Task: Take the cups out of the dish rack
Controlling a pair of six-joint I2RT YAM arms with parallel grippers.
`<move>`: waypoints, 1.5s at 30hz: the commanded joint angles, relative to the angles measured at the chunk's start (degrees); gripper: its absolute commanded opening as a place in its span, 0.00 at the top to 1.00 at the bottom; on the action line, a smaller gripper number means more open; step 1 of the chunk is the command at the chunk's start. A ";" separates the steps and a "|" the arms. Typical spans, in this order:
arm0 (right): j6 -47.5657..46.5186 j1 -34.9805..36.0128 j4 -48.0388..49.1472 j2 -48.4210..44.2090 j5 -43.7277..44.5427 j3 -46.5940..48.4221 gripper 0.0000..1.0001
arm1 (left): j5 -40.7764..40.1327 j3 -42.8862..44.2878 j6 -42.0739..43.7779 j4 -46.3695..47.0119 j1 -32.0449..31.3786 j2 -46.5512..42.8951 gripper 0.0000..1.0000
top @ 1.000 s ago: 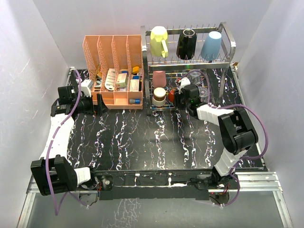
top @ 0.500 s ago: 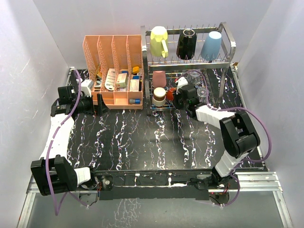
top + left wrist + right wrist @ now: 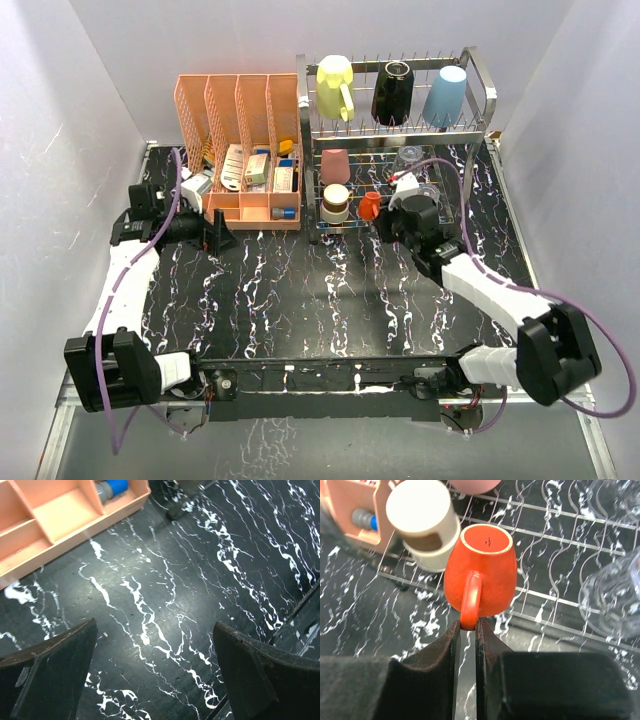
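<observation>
Right end effector [image 3: 468, 630] clamps orange-red cup [image 3: 481, 565] handle in dish rack [image 3: 482, 75]; left end effector [image 3: 155, 665] open. Next: lift out onto worktop [image 3: 165, 580].

On the table [image 3: 300, 290], the organizer [image 3: 240, 110] stands just left of the dish rack [image 3: 400, 131].

Plain pale walls [image 3: 90, 90] enclose a black, white-veined tabletop [image 3: 300, 290], perhaps marble-patterned.

From the right wrist the pink tumbler [image 3: 472, 485] is cut by the top edge, a glass [image 3: 612, 600] by the right edge, and the organizer [image 3: 345, 495] is a blur. From the left wrist a blue-capped bottle [image 3: 111, 487] is cut at the top. Labels on the boxes [image 3: 258, 165] are too small to read
</observation>
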 commanded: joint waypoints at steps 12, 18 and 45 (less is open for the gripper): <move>29.24 10.38 -8.76 -17.09 -6.52 -4.54 0.92 | -4.51 -6.22 15.35 -4.13 -16.22 -6.21 0.03; 40.70 20.30 -2.49 -7.79 -2.99 -3.71 0.92 | -7.24 -9.76 14.92 -1.41 -18.93 -8.27 0.03; 77.46 29.68 16.96 24.85 -10.02 13.24 0.92 | -13.79 -21.90 26.47 1.71 -19.77 -17.20 0.19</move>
